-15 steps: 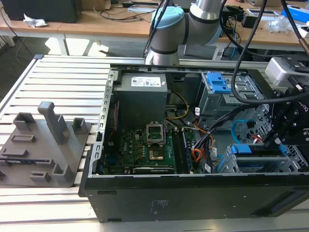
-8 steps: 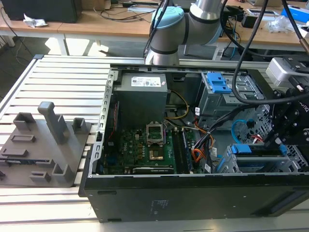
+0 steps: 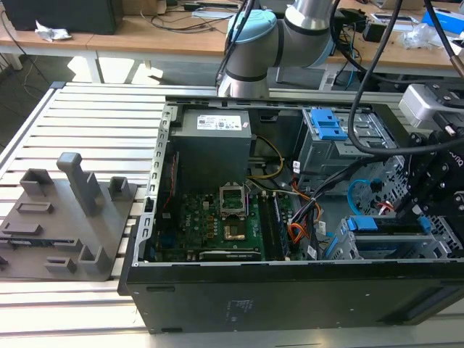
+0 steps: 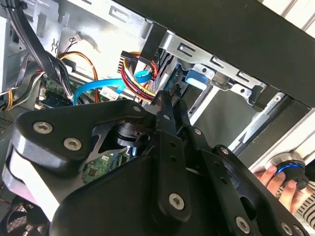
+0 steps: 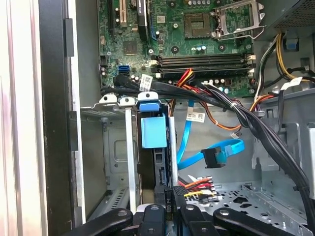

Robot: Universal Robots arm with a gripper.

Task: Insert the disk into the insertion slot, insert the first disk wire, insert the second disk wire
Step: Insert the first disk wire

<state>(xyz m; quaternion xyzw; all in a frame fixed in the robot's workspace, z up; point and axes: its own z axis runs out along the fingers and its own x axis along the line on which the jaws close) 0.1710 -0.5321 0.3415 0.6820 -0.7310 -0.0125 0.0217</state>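
**First wire meets a seated disk**

Inside an open computer case (image 3: 217,304), the disk (image 5: 153,132) already sits in the slot (image 5: 115,147), blue tab showing. The fingers (image 5: 153,216) are pinched nearly together on a black plug (image 5: 166,194) with red and yellow wires, right at the disk's end inside the slot. The first wire looks to be the step in hand. Seating it calls for a square, straight push. A loose blue cable (image 5: 216,156) lies just beside the slot, and a thick black cable bundle (image 5: 256,123) crossing near the slot could snag
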